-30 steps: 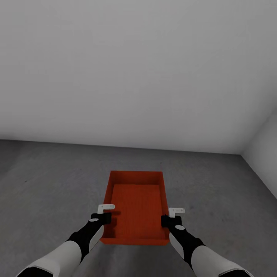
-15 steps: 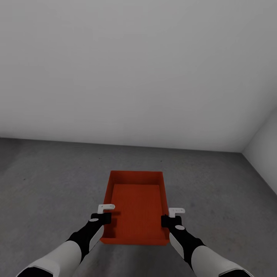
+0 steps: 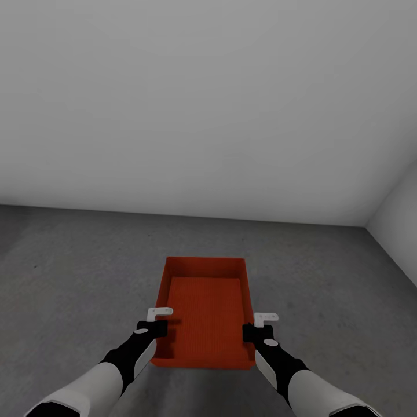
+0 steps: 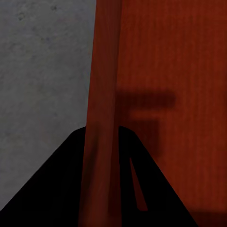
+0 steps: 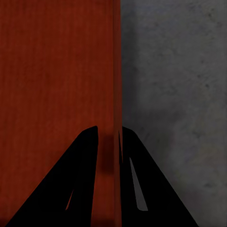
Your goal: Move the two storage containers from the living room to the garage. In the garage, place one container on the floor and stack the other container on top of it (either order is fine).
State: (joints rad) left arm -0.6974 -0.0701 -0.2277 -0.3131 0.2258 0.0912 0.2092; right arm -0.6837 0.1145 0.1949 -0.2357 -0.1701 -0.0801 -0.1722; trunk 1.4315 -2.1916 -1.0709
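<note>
- The storage container is held between the two arms in front of the robot, above the dark grey concrete floor of the garage; its long axis runs straight away from the robot, toward the pale grey wall.
- The left gripper is at the container's left long wall, near the end closest to the robot; in the left wrist view that wall passes between the two dark fingers, so I judge the gripper clenched on the wall.
- The right gripper is at the opposite long wall, at the same place along it; in the right wrist view the thin orange-red wall goes between its fingers — this gripper also grasps the container.
- Both grippers are equally near the container; neither arm leads, and the container looks level.
- The relation that matters for the coming move: the container lies directly ahead of and between the grippers, and the floor is below it; the way down is straight, without turning.
- No second container is seen on the floor here; so I judge this one will be the bottom one, set down first — but the area behind the robot is hidden.
- A risk: both holds are at the near end, so the far end can dip when the arms go down.
</note>
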